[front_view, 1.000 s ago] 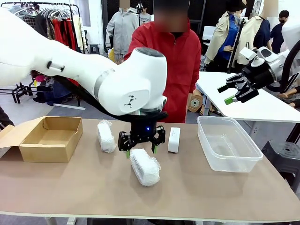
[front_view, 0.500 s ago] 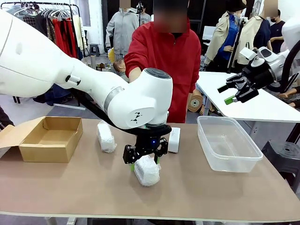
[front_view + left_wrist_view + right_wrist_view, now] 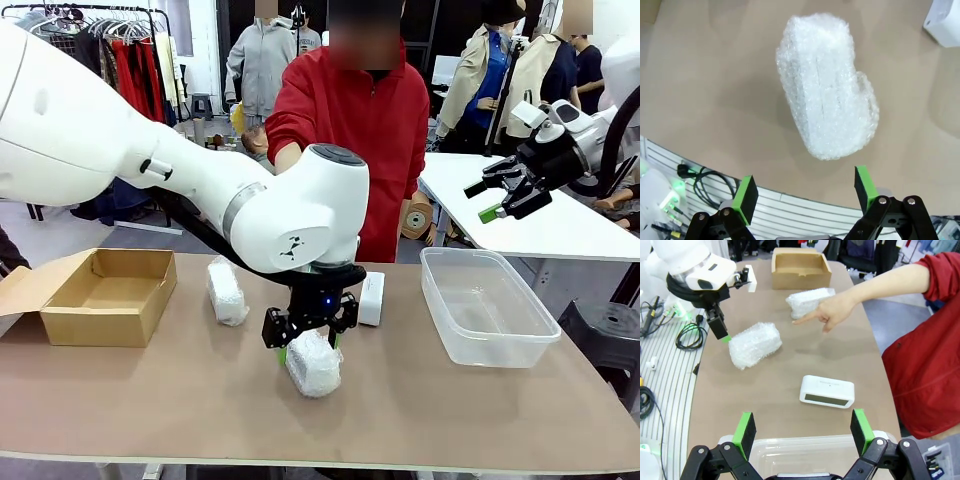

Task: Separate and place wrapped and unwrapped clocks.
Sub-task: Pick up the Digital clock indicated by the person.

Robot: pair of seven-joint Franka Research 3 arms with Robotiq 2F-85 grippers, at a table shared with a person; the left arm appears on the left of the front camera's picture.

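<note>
Bubble-wrapped white oblong bundle (image 3: 313,365) is located mid-bench (image 3: 150,400), just beneath left hand (image 3: 308,335); fingers are spread, nothing is pinched. Second wrapped bundle (image 3: 226,291) is located near open brown cardboard box (image 3: 100,295). Bare white rectangular clock (image 3: 371,298) is located between bundles and clear plastic tub (image 3: 485,305). Right hand (image 3: 500,200) is held high at right, spread, empty.
</note>
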